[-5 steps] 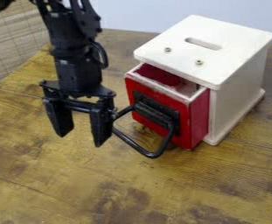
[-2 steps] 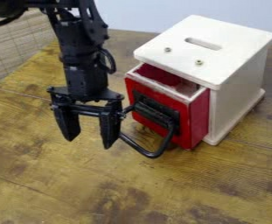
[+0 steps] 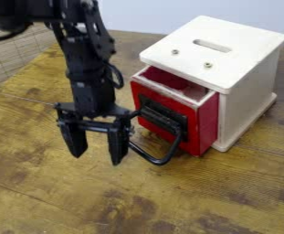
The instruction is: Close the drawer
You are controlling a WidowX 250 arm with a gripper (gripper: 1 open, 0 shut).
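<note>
The black two-fingered gripper (image 3: 97, 139) has sunk lower and crept right, jaws wide apart and empty, just left of the black loop handle (image 3: 160, 146). The red-fronted drawer (image 3: 174, 117) still juts from the cream-white box (image 3: 236, 69) on the wooden desk (image 3: 35, 196); a push looks imminent.

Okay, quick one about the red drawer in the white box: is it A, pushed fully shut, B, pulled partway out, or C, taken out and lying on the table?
B: the red drawer juts out of the cream-white box, with a gap showing behind its front under the box's top, and its black loop handle points toward the gripper, whose jaws stand open.
</note>
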